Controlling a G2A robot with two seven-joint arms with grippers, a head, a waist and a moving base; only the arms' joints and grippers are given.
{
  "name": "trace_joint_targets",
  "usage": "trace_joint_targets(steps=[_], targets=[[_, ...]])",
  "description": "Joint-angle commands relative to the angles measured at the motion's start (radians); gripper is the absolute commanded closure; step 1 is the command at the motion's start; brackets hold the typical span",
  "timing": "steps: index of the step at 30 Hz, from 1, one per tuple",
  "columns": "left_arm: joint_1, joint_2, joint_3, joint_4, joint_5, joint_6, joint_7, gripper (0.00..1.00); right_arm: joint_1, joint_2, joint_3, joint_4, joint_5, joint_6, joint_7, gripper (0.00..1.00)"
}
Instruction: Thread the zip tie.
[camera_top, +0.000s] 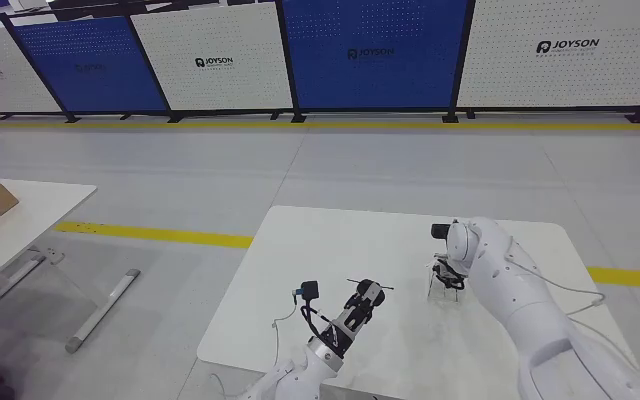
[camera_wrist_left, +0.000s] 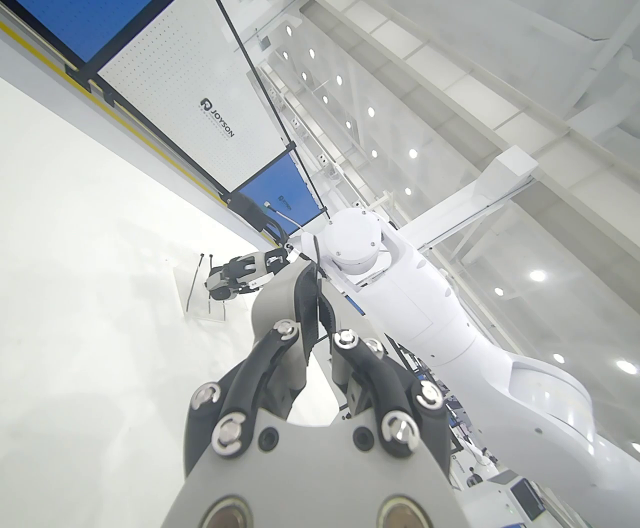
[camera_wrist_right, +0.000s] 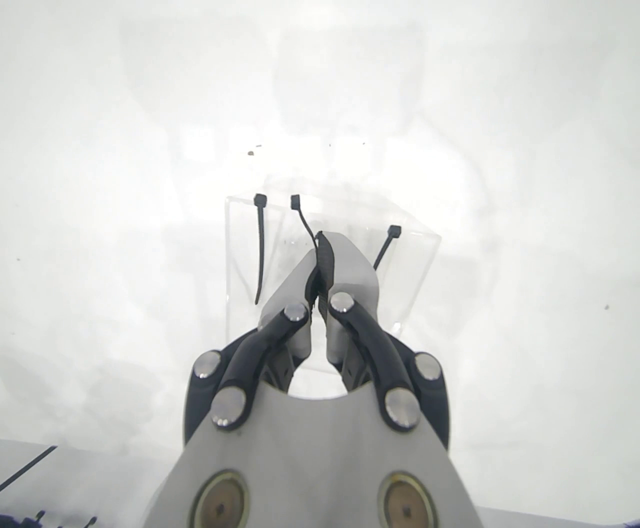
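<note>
Right gripper (camera_wrist_right: 321, 241) pinched shut on middle zip tie (camera_wrist_right: 296, 202) in clear stand (camera_wrist_right: 420, 260), mid-table (camera_top: 300, 300). Left gripper (camera_top: 368, 290) at stand's 9 o'clock, jaws closed on second zip tie (camera_top: 353, 283).

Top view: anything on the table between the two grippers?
Bare table between left gripper and right gripper in the top view; only the left's zip tie juts into it.

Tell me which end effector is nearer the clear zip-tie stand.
Right. The right end effector is at the clear stand, shut on one zip tie in it; the left end effector hangs apart from it.
</note>
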Motion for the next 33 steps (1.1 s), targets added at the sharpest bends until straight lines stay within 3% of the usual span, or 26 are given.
trace_joint_targets(steps=[1, 11, 17, 24, 33], targets=[[0.000, 0.000, 0.000, 0.000, 0.000, 0.000, 0.000, 1.00, -0.004, 0.002, 0.003, -0.008, -0.001, -0.003, -0.008, 1.00], [0.000, 0.000, 0.000, 0.000, 0.000, 0.000, 0.000, 1.00, -0.040, 0.032, 0.035, -0.077, -0.005, 0.007, -0.066, 1.00], [0.000, 0.000, 0.000, 0.000, 0.000, 0.000, 0.000, 1.00, -0.075, 0.062, 0.053, -0.176, -0.040, 0.069, -0.068, 1.00], [0.000, 0.000, 0.000, 0.000, 0.000, 0.000, 0.000, 1.00, -0.145, 0.126, 0.107, -0.362, -0.100, 0.121, -0.020, 1.00], [0.000, 0.000, 0.000, 0.000, 0.000, 0.000, 0.000, 1.00, -0.337, 0.237, 0.267, -0.733, -0.235, 0.193, 0.016, 1.00]])
